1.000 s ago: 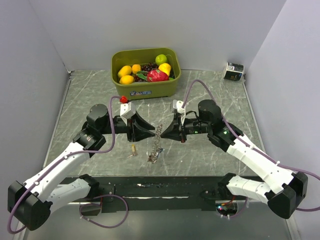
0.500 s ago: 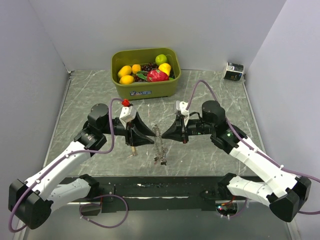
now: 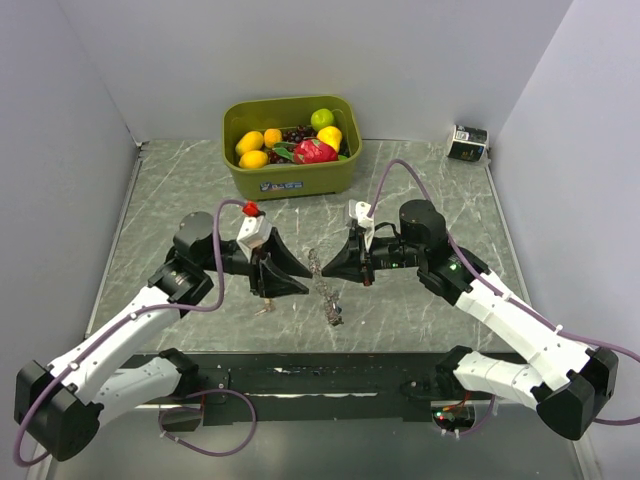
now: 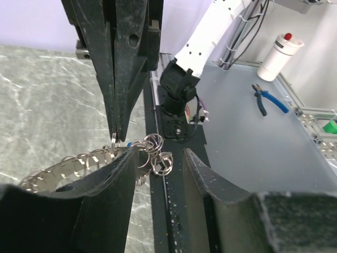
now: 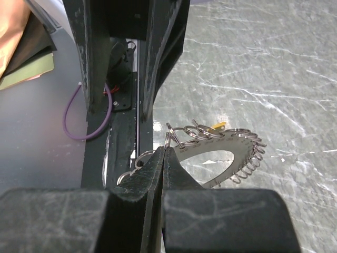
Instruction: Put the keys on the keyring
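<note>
The keyring, a flat metal plate strung with several split rings, hangs mid-table from my right gripper. In the right wrist view that gripper is shut on one split ring, and the keyring's plate dangles beyond it. My left gripper faces it from the left. Its jaws are open, with the keyring's rings just past the tips and nothing gripped. One of the keys, with a yellow head, lies on the table below the left gripper.
A green bin full of fruit stands at the back centre. A small box sits in the back right corner. A black strip runs along the near edge between the arm bases.
The keyring has swung slightly right and hangs a little lower. The left gripper has moved slightly toward the near edge and its jaws stand a little wider. The right gripper stays shut.
</note>
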Robot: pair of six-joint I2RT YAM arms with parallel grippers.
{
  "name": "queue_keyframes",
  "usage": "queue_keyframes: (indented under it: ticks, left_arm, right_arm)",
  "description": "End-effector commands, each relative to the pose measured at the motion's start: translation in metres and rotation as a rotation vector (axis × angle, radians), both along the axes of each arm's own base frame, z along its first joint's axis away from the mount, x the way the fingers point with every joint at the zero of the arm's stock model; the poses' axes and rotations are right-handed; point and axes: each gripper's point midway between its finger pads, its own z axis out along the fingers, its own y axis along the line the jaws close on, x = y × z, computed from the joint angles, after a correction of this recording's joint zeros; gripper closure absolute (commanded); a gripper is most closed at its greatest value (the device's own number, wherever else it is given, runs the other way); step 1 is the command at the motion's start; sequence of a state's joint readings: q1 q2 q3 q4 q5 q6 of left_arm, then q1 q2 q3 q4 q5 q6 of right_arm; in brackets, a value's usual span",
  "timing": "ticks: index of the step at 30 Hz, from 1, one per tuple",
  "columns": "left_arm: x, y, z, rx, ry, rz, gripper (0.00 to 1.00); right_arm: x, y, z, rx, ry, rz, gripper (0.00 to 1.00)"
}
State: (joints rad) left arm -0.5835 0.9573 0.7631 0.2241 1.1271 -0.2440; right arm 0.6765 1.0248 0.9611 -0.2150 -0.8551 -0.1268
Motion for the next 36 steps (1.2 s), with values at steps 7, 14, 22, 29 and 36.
queue_keyframes:
  ticks: [7,14,22,29,36]
  left_arm:
    - [0.016,-0.01,-0.008,0.023,0.002,0.051,0.56]
    - [0.024,-0.01,-0.01,0.035,-0.013,0.101,0.57]
    - [0.029,-0.012,-0.003,0.011,-0.037,0.108,0.54]
    - [0.029,-0.015,0.003,-0.006,-0.045,0.081,0.55]
    - [0.023,-0.015,0.011,-0.027,-0.058,0.059,0.62]
  right_arm:
    - [0.002,0.004,0.035,0.088,-0.099,0.007,1.0]
    - [-0.003,0.003,0.035,0.094,-0.105,0.026,1.0]
    - [-0.006,0.004,0.035,0.097,-0.1,0.051,1.0]
    - [-0.005,0.005,0.032,0.092,-0.092,0.057,1.0]
    - [-0.006,0.007,0.03,0.088,-0.083,0.068,1.0]
